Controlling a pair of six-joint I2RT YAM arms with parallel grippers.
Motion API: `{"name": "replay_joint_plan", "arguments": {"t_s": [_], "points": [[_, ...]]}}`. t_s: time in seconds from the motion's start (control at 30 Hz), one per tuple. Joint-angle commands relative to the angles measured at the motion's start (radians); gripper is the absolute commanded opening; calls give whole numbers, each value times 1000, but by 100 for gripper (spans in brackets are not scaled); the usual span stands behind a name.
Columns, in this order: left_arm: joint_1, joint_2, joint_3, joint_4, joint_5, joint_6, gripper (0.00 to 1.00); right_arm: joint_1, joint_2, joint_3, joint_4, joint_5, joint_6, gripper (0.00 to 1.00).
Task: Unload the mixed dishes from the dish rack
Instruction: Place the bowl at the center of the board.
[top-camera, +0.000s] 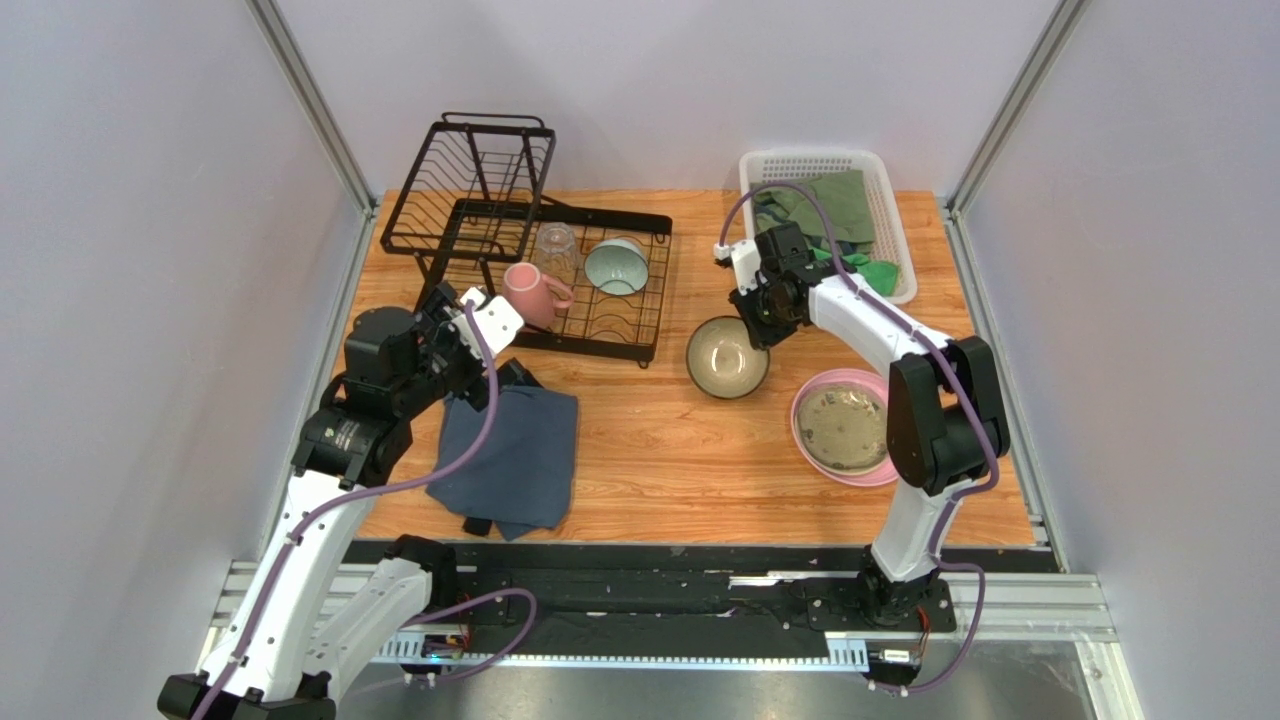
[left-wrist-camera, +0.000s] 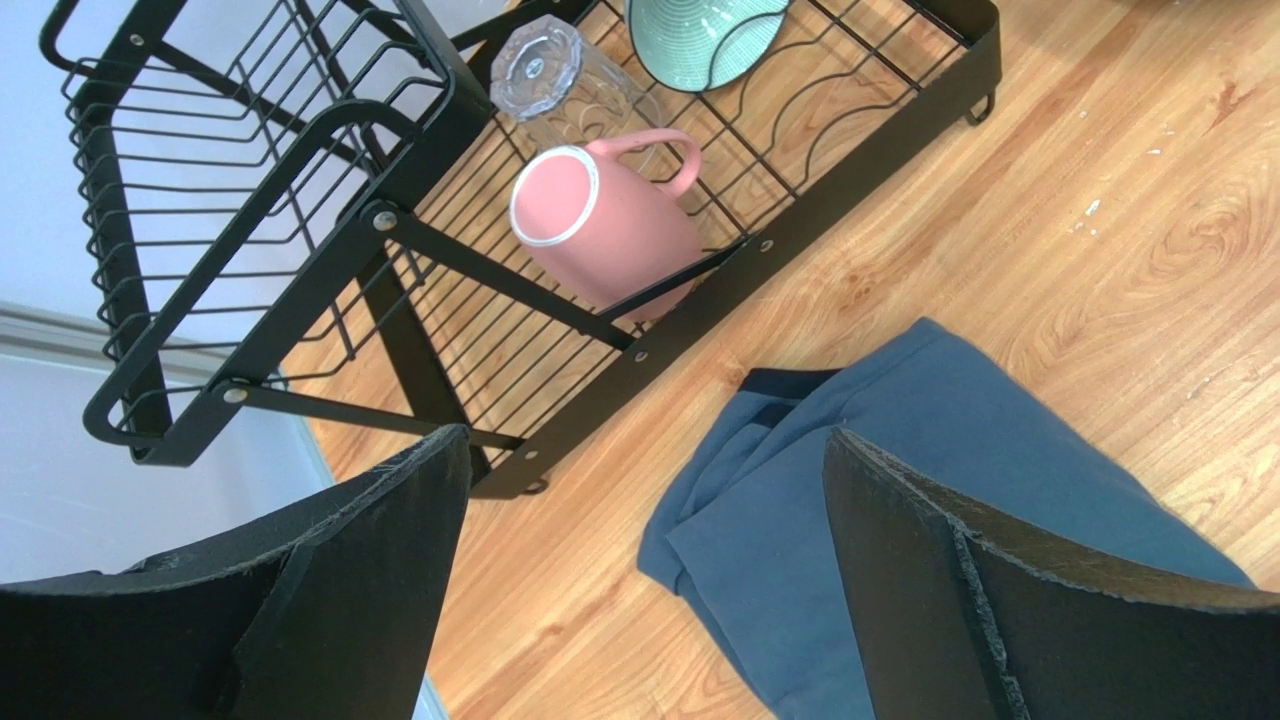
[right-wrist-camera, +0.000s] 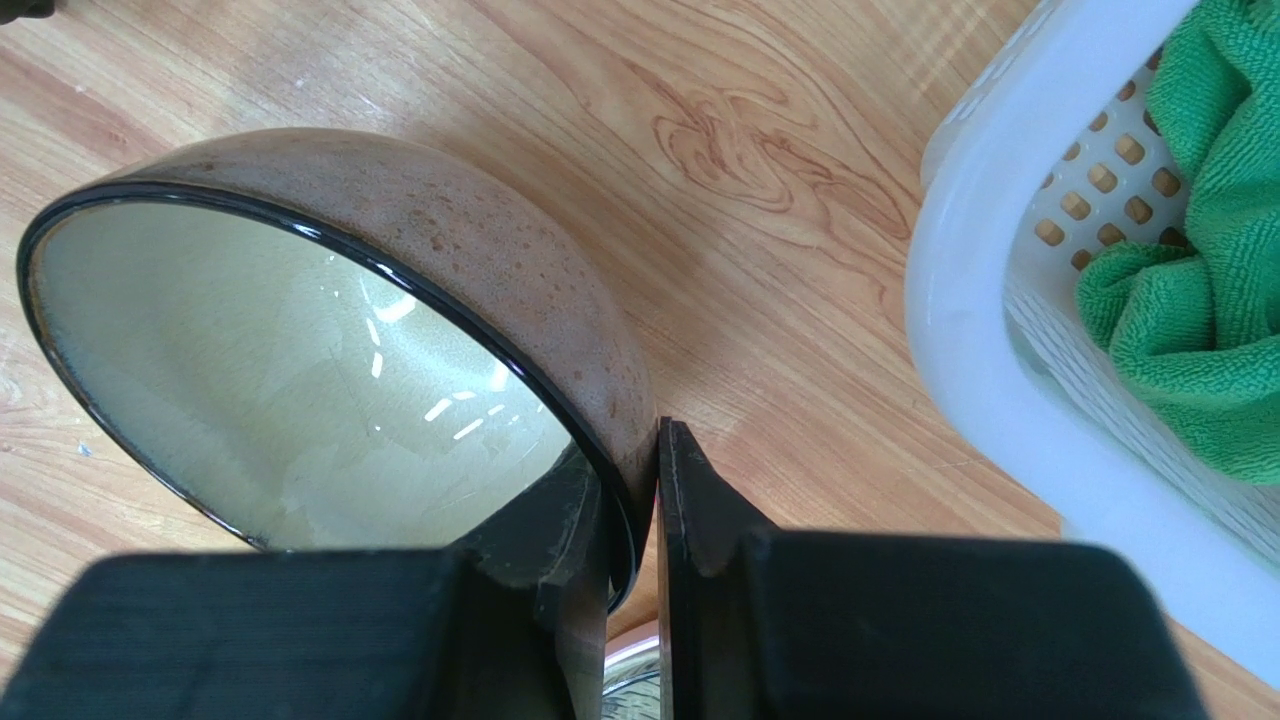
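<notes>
Two hands: right hand (right-wrist-camera: 639, 468) pinches the brown bowl (top-camera: 727, 357) by its rim, mouth upward; left hand (left-wrist-camera: 643, 443) gapes wide.

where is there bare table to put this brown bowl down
Widest bare tabletop lies between the blue-grey cloth and the pink plate, just nearer than the brown bowl in the right gripper. A narrower strip runs between dish rack and white basket. The rack itself is crowded: pink mug, glass, teal bowl.

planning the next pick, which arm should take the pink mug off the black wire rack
Left: the left gripper is open, facing the pink ceramic mug; the right gripper grips the brown glazed bowl.
</notes>
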Motion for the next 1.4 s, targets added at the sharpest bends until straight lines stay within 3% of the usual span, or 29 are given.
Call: {"name": "replay_joint_plan", "arguments": {"t_s": [0.0, 0.93, 1.37], "points": [[6, -16, 19, 12, 12, 9, 95, -8, -14, 59, 38, -47, -12, 0], [6, -25, 5, 14, 8, 14, 95, -21, 19, 32, 30, -44, -54, 0], [6, -26, 6, 8, 6, 18, 95, -28, 26, 41, 6, -36, -60, 24]]}}
